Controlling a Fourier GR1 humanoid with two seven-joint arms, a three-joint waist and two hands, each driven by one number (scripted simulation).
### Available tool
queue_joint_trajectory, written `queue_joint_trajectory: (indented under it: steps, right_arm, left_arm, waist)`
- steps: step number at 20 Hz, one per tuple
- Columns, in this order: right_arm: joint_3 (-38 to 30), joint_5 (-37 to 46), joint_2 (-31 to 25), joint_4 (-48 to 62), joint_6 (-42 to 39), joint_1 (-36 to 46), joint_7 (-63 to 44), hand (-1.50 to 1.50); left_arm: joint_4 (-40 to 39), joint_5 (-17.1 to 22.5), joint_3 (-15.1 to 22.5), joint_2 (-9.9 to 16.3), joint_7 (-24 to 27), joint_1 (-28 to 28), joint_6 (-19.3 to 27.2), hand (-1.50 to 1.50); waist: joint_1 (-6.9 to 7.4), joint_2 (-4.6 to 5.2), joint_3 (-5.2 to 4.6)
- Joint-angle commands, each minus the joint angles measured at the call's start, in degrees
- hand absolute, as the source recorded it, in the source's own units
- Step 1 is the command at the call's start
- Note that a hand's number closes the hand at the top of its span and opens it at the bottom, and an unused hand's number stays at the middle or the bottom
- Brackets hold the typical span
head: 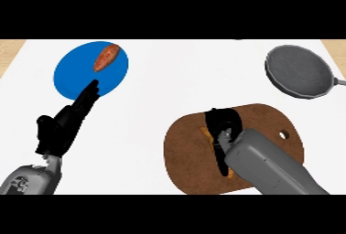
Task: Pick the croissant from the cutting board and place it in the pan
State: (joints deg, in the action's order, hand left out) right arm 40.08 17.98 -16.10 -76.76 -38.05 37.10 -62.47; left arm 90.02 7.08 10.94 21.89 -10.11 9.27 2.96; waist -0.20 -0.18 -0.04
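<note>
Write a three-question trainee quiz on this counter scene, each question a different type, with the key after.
1. True or false: the pan already holds the croissant.
2. What lies on the blue plate? A) a reddish-brown food item B) a fork C) nothing
3. Fill in: the right hand is over the ____.

Key: 1 false, the croissant is on the cutting board under the right hand. 2 A. 3 cutting board. The left hand rests open near the plate.
</note>
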Motion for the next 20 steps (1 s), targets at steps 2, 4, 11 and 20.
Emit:
queue_joint_trajectory:
  steps: [2, 4, 11, 20]
  right_arm:
    - [-2.0, 0.7, 3.1, 2.2, -3.7, -0.9, -7.5, -1.5]
    - [1.7, 3.4, 1.4, 1.7, -3.9, -4.2, -2.1, 1.5]
    - [-0.4, 5.4, 2.2, -0.3, -7.6, -6.2, -0.4, 1.5]
    - [-2.5, 15.1, 6.4, -7.5, -6.1, -6.2, 0.6, 1.5]
  left_arm:
    - [-0.4, -1.5, -0.1, -1.5, -0.3, 1.1, -0.4, 0.0]
    - [1.5, -1.7, 0.1, -0.9, 0.0, -1.9, -0.8, 0.0]
    - [2.0, -4.2, 0.6, -3.5, -0.2, -2.3, 0.2, 0.0]
    - [2.6, -3.8, -3.3, -2.9, -2.1, -1.3, -3.3, 0.0]
  waist:
    - [0.21, 0.13, 0.02]
    - [0.47, 0.12, 0.03]
    - [0.3, 0.08, 0.03]
    - [0.3, 0.08, 0.04]
